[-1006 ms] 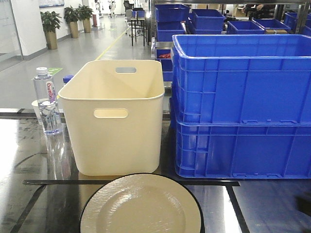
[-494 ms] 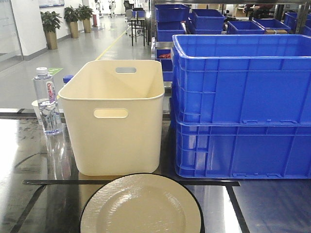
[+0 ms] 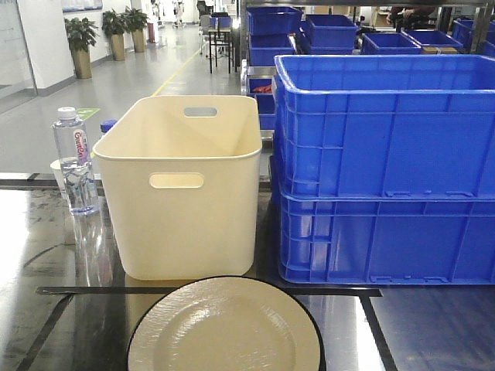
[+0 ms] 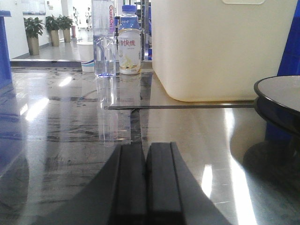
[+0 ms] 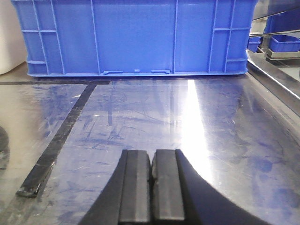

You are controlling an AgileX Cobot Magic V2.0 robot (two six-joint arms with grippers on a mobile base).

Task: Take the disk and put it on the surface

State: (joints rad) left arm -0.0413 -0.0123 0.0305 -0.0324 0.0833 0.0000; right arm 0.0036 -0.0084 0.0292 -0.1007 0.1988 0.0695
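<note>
Cream disk (image 3: 224, 328) on black surface (image 3: 62, 309), both grippers' jaws clenched empty; bottle (image 4: 129, 40) label w/ Chinese text.

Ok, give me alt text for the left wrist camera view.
A closed black pincer hovers low over a glossy black tabletop. A black-rimmed cream plate sits at right, before a cream plastic tub; two bottles stand behind.
</note>
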